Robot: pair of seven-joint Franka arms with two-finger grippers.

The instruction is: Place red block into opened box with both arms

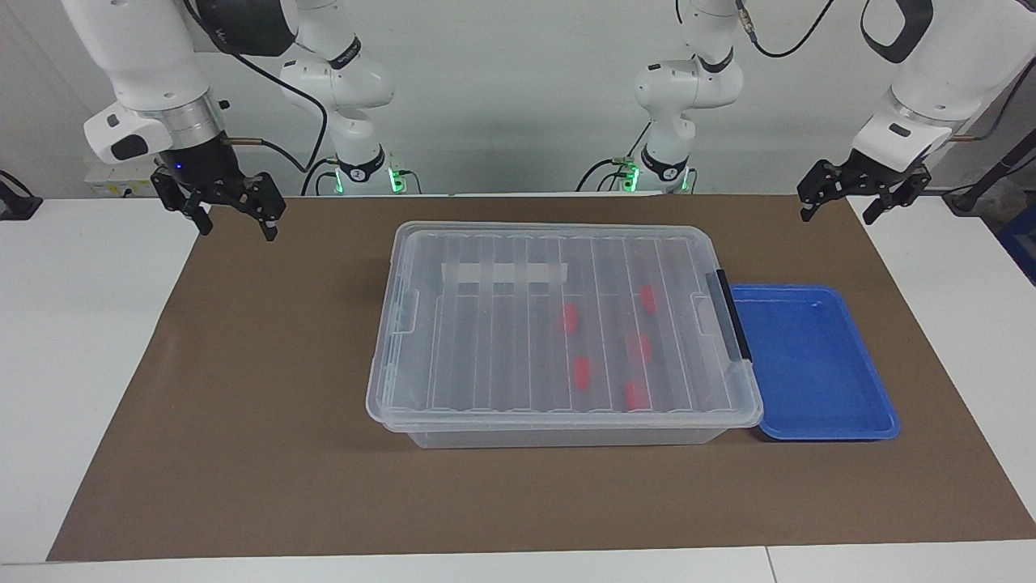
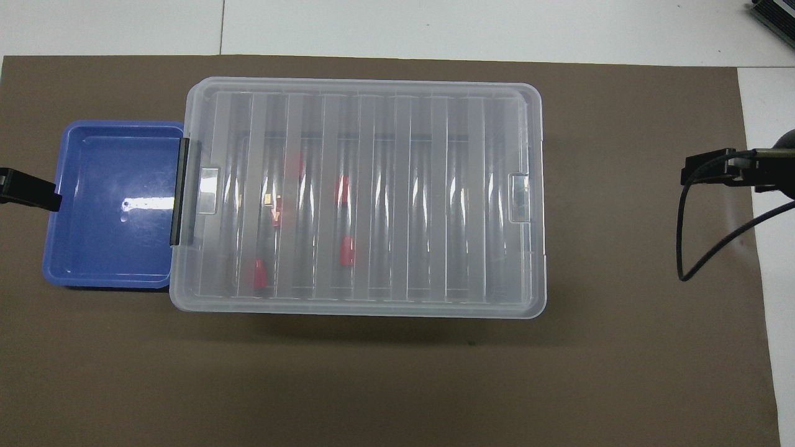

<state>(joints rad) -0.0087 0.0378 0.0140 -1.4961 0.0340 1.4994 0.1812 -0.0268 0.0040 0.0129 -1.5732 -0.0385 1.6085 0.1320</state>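
Observation:
The clear box (image 1: 558, 436) stands mid-table with its ribbed lid (image 1: 486, 340) resting shut on it. Through the lid (image 2: 435, 205) I see several red blocks (image 1: 581, 371) lying in the half of the box toward the left arm's end; several show from overhead. My right gripper (image 1: 237, 231) hangs open and empty over the mat's corner at the right arm's end, well apart from the box. Over the mat's edge at the left arm's end, my left gripper (image 1: 835, 217) is also open, holding nothing.
An empty shallow blue tray (image 1: 817, 364) touches the box's black-handled end (image 1: 728, 316), toward the left arm's end. A brown mat (image 1: 267, 421) covers the table under everything. A black cable (image 2: 689, 248) hangs from the right wrist.

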